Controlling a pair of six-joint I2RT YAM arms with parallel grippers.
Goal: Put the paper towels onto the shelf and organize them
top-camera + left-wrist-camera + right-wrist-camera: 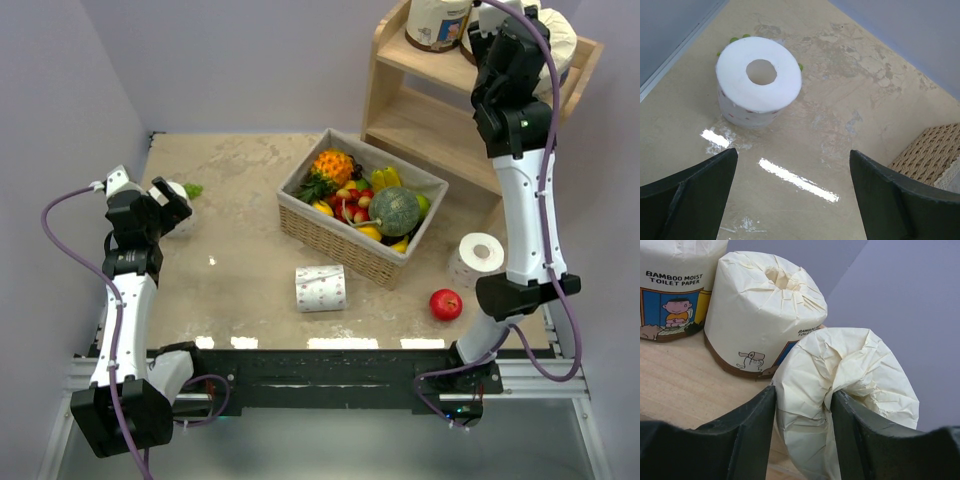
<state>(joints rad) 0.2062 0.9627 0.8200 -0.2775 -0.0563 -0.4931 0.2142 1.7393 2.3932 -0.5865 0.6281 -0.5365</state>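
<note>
My right gripper (804,392) is opening around a cream-wrapped paper towel roll (855,370), tilted over the right end of the wooden shelf's top tier (680,385). Two more wrapped rolls (760,310) (675,285) stand upright on that tier. In the top view the shelf (430,130) is at the back right. My left gripper (793,152) is open and empty, just short of an upright bare white roll (759,82) at the table's left (180,205). Another bare roll (320,288) lies on its side mid-table. A third (476,258) stands by the right arm.
A wicker basket (300,215) filled with fruit sits mid-table in front of the shelf; its corner shows in the left wrist view (935,155). A red apple (446,304) lies near the right arm's base. A small green item (193,189) lies behind the left roll.
</note>
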